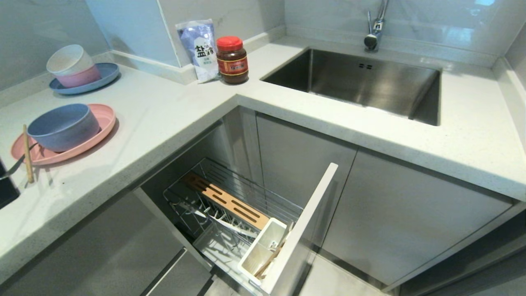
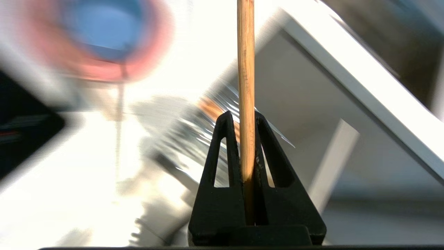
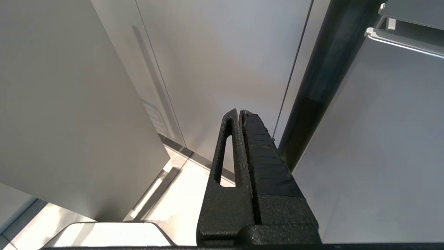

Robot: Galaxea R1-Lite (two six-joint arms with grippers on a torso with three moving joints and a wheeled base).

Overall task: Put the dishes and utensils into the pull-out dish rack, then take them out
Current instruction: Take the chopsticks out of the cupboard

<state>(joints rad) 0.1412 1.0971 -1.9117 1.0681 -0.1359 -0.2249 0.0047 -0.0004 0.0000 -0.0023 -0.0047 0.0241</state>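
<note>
— One chopstick (image 2: 246,86) was all the left gripper (image 2: 246,119) had. Its two fingers (image 2: 225,156) were clamped on it, and the stick ran straight out past the tips.

— And beyond the tips?

— The rack (image 1: 230,213) lay blurred behind them, pulled out of the cabinet. Its white box (image 1: 263,246) held another wooden stick. Off to one side of the fingers the blue bowl (image 1: 63,125) sat on the pink plate (image 1: 102,127), up on the counter (image 1: 164,111).

— The right gripper (image 3: 241,114)?

— Fingers pressed together on nothing, pointing at grey cabinet doors (image 3: 225,69), well apart from the rack.
</note>
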